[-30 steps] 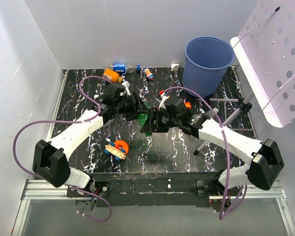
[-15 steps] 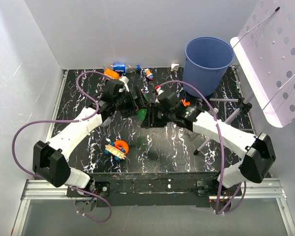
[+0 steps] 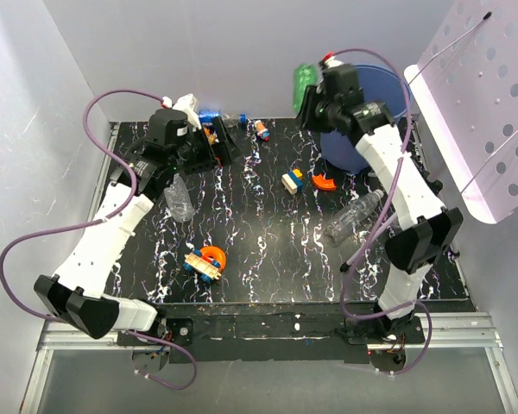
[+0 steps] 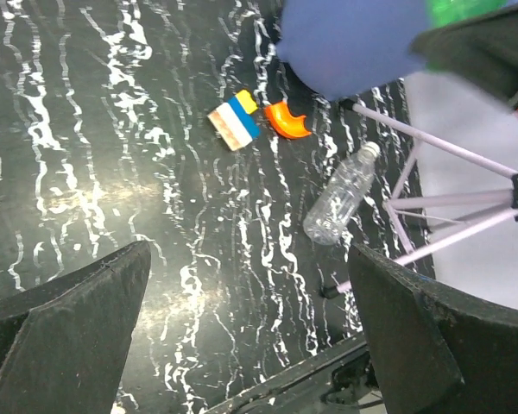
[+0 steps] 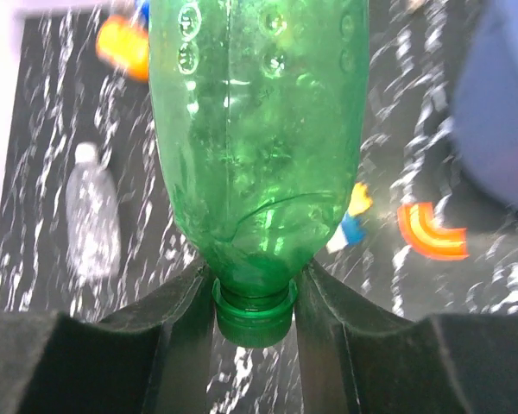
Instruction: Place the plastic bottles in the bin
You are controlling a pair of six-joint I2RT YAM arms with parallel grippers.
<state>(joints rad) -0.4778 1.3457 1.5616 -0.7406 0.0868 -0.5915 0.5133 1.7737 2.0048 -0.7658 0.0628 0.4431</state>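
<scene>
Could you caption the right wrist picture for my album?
Right gripper pinching the green bottle by its neck, blue bin blurred at the right edge.

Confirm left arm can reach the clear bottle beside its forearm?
Probably yes: the left gripper is open and empty, and the clear bottle lies uncovered beside the arm, though it must fold back to it.

Top camera overlooks the whole table (image 3: 268,250); 2 wrist cameras sit nearer; all 3 share the orange arch (image 3: 324,182).
</scene>
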